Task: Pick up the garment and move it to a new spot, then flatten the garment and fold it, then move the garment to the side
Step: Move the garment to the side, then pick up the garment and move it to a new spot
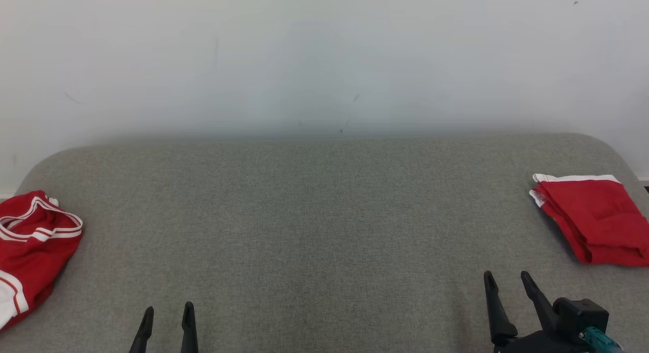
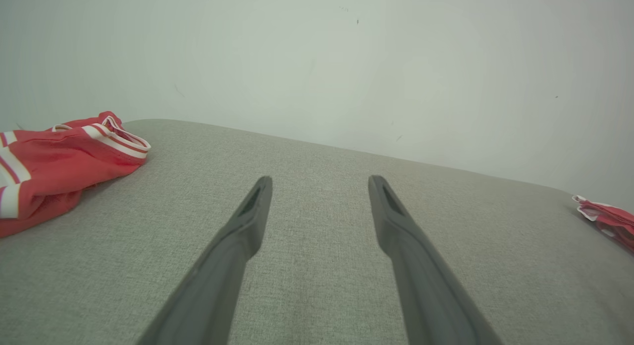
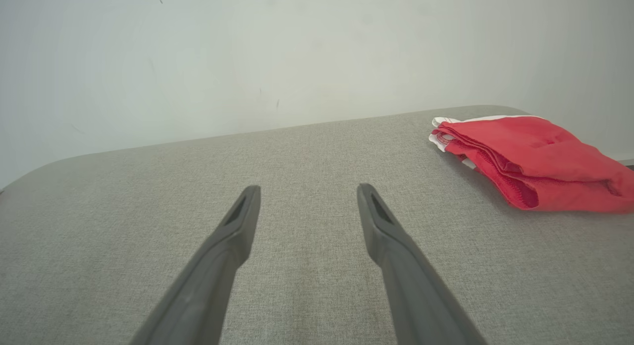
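Observation:
A crumpled red garment with white stripes (image 1: 30, 246) lies at the left edge of the grey padded table (image 1: 314, 211); the left wrist view has it at the far left (image 2: 59, 161). A second red garment (image 1: 596, 218), neatly folded with white trim, rests at the right edge and appears in the right wrist view (image 3: 535, 161). My left gripper (image 1: 168, 312) is open near the front edge, to the right of the crumpled garment, holding nothing (image 2: 319, 184). My right gripper (image 1: 507, 279) is open too, in front of the folded garment and apart from it (image 3: 307, 194).
A pale wall (image 1: 324, 59) rises right behind the table's far edge. The table's corners are rounded. A wide stretch of bare grey fabric spans the space between the two garments.

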`<state>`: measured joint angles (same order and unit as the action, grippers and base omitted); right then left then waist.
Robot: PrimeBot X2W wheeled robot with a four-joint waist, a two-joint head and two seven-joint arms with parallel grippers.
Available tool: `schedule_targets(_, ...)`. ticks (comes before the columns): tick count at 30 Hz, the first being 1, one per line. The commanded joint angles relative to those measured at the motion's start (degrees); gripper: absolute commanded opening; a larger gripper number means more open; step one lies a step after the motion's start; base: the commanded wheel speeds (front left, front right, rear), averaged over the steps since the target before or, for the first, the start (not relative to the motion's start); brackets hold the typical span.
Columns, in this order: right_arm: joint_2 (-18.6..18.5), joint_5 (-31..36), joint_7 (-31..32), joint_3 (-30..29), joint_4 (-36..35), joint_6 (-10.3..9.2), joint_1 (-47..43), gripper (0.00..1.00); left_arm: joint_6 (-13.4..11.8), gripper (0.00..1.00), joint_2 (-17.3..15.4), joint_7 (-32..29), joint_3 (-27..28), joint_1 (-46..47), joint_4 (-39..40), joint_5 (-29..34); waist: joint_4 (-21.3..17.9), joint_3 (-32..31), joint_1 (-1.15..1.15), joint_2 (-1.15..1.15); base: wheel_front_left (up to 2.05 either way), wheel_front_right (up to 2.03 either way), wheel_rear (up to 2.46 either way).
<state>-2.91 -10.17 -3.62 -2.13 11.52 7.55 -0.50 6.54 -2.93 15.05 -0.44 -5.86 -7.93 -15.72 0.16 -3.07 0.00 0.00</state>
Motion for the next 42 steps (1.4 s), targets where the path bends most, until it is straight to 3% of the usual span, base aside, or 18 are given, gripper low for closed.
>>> schedule_targets(1, 0.0, -0.4, -0.2, 0.1, 0.1, -0.14, -0.6, 1.00, 0.0, 1.00, 0.1, 0.2, 0.0, 0.2, 0.0, 0.1, 0.1, 0.0, 0.00, 0.00, 0.00, 0.00, 0.00)
schedule_targets(9, 0.0, -0.9, -0.3, 0.1, 0.5, -0.14, -0.5, 1.00, 0.4, 1.00, 0.1, 0.2, 0.0, 0.2, -0.2, 0.5, 0.8, -0.2, 0.00, 0.00, 0.00, 0.00, 0.00)
schedule_targets(16, 0.0, -1.2, -0.3, 0.7, 0.7, -0.14, -1.2, 1.00, 0.5, 1.00, 0.1, 0.2, 0.4, 0.2, -0.3, 1.1, 4.1, -0.4, 0.00, 0.00, 0.00, 0.00, 0.00)
schedule_targets(21, 0.0, -2.0, -0.5, 1.8, 1.1, -0.14, -1.9, 1.00, 0.5, 1.00, 0.0, 0.2, 0.9, -0.5, -0.6, 1.5, 8.4, -1.0, 0.00, 0.00, 0.00, 0.00, 0.00)
schedule_targets(35, 0.0, -4.2, -2.1, 5.2, 3.4, -0.14, -2.1, 1.00, 0.8, 1.00, -1.0, 0.2, 2.1, -2.3, -0.8, 3.1, 25.3, -2.8, 0.00, 0.00, 0.00, 0.00, 0.00)
schedule_targets(42, 0.0, -3.4, -1.1, 9.2, 4.2, -0.14, 1.6, 1.00, 0.8, 1.00, -0.4, 0.2, 5.4, -3.9, 2.0, 2.1, 27.9, -0.1, 0.00, 0.00, 0.00, 0.00, 0.00)
